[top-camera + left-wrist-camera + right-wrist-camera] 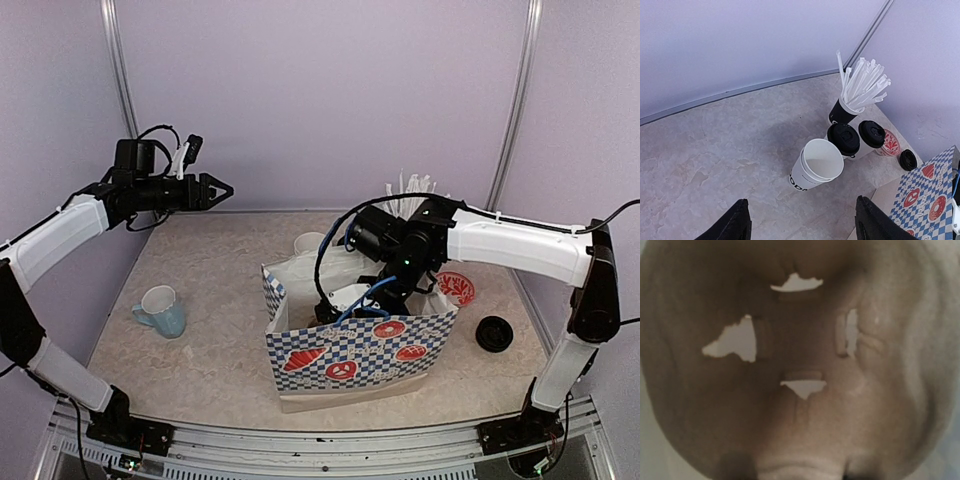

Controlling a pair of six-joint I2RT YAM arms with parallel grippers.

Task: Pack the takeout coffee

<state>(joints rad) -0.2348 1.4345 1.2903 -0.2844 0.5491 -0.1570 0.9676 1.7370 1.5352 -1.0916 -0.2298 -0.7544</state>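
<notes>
A stack of open white "MOOD" cups stands on the table, also seen in the top view. Two black-lidded white cups stand just behind it; the right arm hides them in the top view. My left gripper is open and empty, held high at the far left, its fingers well apart above the table. My right gripper reaches down into the blue-checked paper bag. Its view is filled by a blurred beige pulp carrier socket; its jaws are hidden.
A black-banded cup of white straws stands at the back. A red-patterned piece and a loose black lid lie right of the bag. A light-blue mug sits at the left. Purple walls enclose the table.
</notes>
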